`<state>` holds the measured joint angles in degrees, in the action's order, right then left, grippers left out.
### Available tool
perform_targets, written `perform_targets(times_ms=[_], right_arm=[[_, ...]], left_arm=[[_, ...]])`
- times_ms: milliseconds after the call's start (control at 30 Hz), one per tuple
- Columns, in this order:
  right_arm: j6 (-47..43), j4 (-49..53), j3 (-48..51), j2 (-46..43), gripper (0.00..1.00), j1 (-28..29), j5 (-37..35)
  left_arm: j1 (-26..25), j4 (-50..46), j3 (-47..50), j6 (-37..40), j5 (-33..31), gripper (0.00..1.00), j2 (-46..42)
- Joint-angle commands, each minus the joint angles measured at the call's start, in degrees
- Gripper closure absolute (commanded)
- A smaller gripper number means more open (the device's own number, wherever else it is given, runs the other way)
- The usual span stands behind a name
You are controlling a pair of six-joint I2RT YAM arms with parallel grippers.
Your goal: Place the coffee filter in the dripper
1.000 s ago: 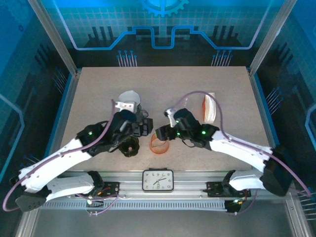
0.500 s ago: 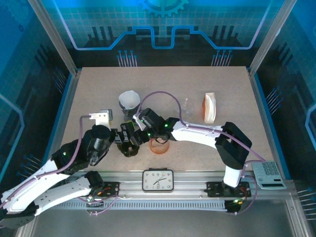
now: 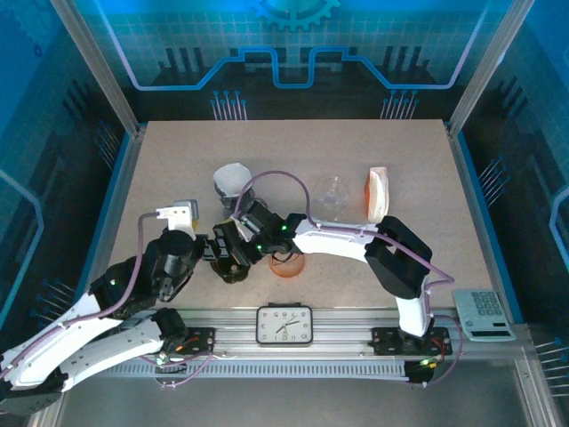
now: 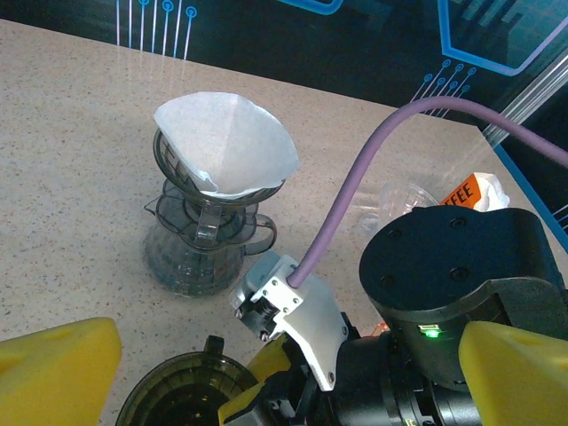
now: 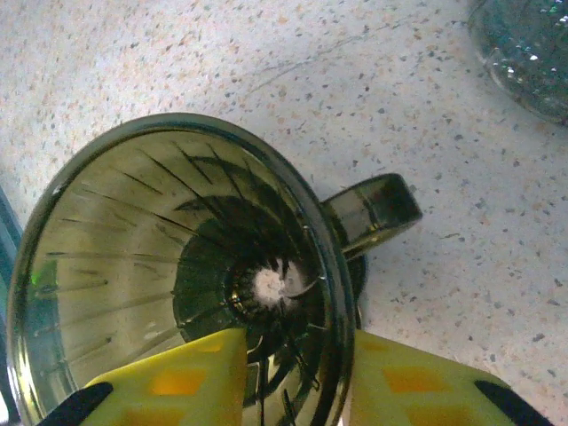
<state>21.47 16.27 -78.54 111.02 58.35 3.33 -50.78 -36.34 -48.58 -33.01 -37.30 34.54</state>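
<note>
The coffee filter [image 4: 226, 142] is plain white. The dripper [image 5: 177, 266] is smoky, olive-tinted and see-through, ribbed with dark swirling lines. The tabletop [image 3: 418, 178] is beige with fine dark speckles. The cable [image 4: 355, 191] is purple, the cup [image 3: 289, 267] orange.

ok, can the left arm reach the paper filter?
Probably yes: the filter stands exposed ahead of the left arm's open jaws; the right arm, jaws astride the empty dripper rim, sits beside that path.
</note>
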Motion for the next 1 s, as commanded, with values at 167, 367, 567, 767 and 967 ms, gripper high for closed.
perform_targets(times_ms=[167, 367, 567, 767, 967], right_arm=[[-0.1, -2.3, 1.0, -4.1, 0.91, 1.3, 1.7], [1.6, -0.8, 4.8, -12.5, 0.96, 1.3, 2.1], [3.3, 4.1, 8.4, -22.3, 0.99, 0.6, 0.5], [4.8, 15.1, 8.8, -28.3, 1.00, -2.5, -0.8], [4.5, 26.3, 4.3, -28.2, 1.00, -7.7, -0.9]], left_arm=[[0.3, 1.7, 1.1, 0.5, -2.0, 0.01, -0.8], [0.3, 2.9, 1.6, 0.4, -2.2, 0.01, -0.8], [0.3, 4.7, 2.1, 0.4, -4.1, 0.01, -1.3], [0.3, 9.2, 6.1, -1.5, -2.5, 0.01, -0.8], [0.4, 9.3, 8.5, -4.8, -1.3, 0.01, 1.3]])
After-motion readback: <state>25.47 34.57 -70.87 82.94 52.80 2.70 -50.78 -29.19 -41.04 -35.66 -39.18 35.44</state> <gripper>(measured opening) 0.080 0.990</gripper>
